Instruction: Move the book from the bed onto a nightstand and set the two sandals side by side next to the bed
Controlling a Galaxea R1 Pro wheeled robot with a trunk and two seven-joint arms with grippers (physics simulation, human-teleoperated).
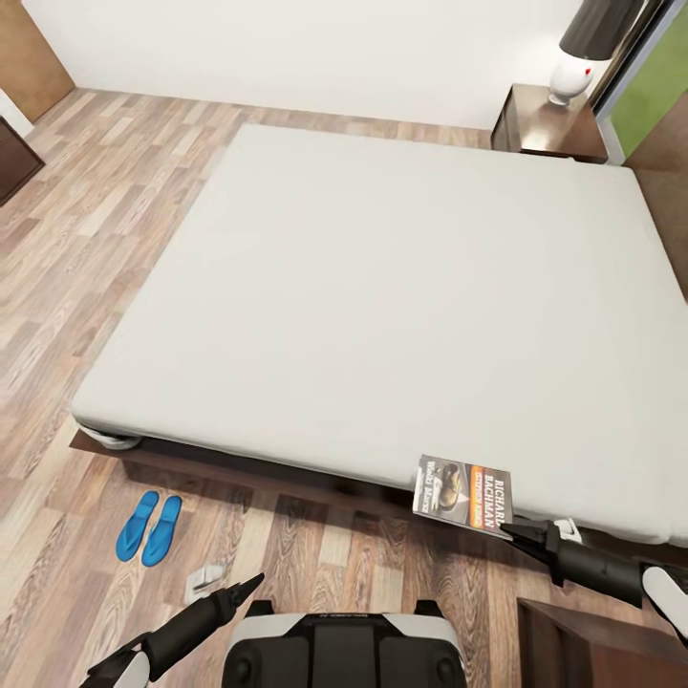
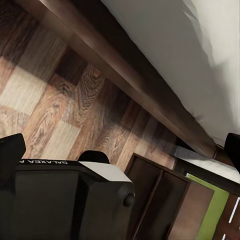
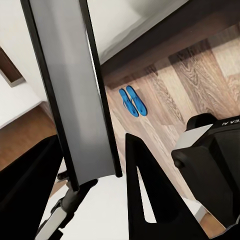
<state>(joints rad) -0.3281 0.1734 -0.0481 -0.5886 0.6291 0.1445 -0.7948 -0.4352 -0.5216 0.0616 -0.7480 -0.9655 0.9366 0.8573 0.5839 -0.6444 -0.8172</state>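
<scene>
The book (image 1: 463,494), with an orange band on its cover, tilts over the near edge of the bed (image 1: 382,287). My right gripper (image 1: 513,529) is shut on its lower corner. In the right wrist view the book (image 3: 75,85) runs edge-on as a thin grey slab between the two dark fingers (image 3: 145,190). The two blue sandals (image 1: 150,527) lie side by side on the floor by the bed's near left corner, and the sandals (image 3: 132,101) look small in the right wrist view. A nightstand (image 1: 535,129) stands at the far right. My left gripper (image 1: 252,581) hovers low over the floor, open and empty.
A white lamp (image 1: 571,67) stands on the far nightstand. A dark wooden stand (image 1: 592,645) sits at my near right, with panelled fronts (image 2: 155,195). A small white object (image 1: 205,576) lies on the floor near my left gripper. A dark cabinet (image 1: 14,158) is far left.
</scene>
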